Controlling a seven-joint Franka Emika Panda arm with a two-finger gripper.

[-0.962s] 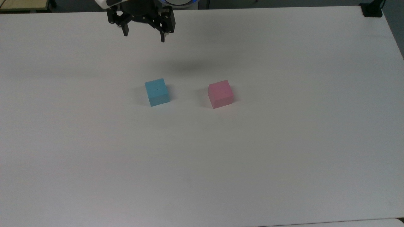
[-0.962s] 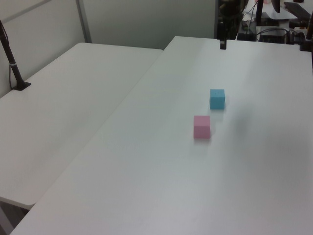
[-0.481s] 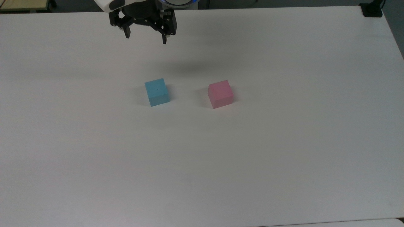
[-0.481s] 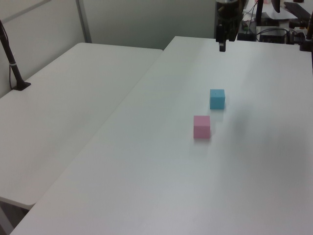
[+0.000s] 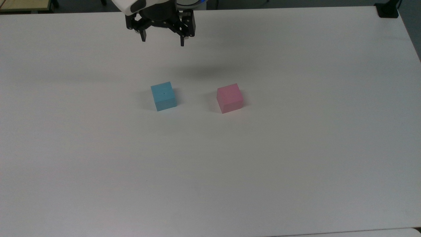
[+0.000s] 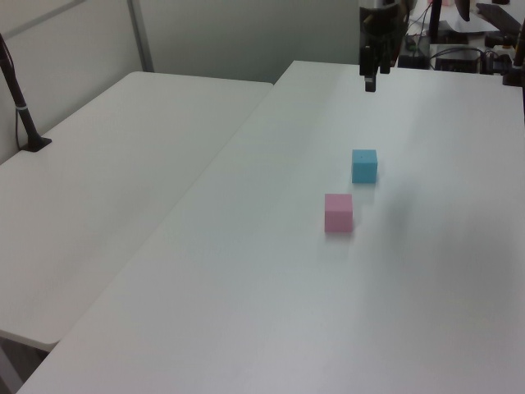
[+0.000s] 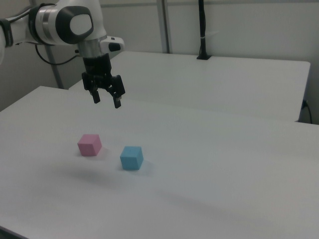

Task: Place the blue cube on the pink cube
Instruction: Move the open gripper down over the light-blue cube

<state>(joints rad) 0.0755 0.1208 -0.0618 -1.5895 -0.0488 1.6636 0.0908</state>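
Over the last second the hand (image 5: 161, 39) travels toward the top view's right above the far part of the bench (image 5: 296, 158), and we now find it more nearly in line with the blue cube (image 5: 163, 95), though high above the surface and beyond the cube. Its fingers are spread wide and carry nothing. Neither cube moves in that interval. We read this as the approach phase: grasp, lift and stacking are all undone.

The blue cube rests flat on the bench, well apart from the pink cube (image 5: 229, 97), to the pink cube's left in the top view and to its right in the right view (image 7: 131, 157). Being a cube, it has no long axis. Its faces are turned slightly off the bench edges, and its dark dot faces upward. We judge that the hand's fingers must align with one pair of opposite faces.
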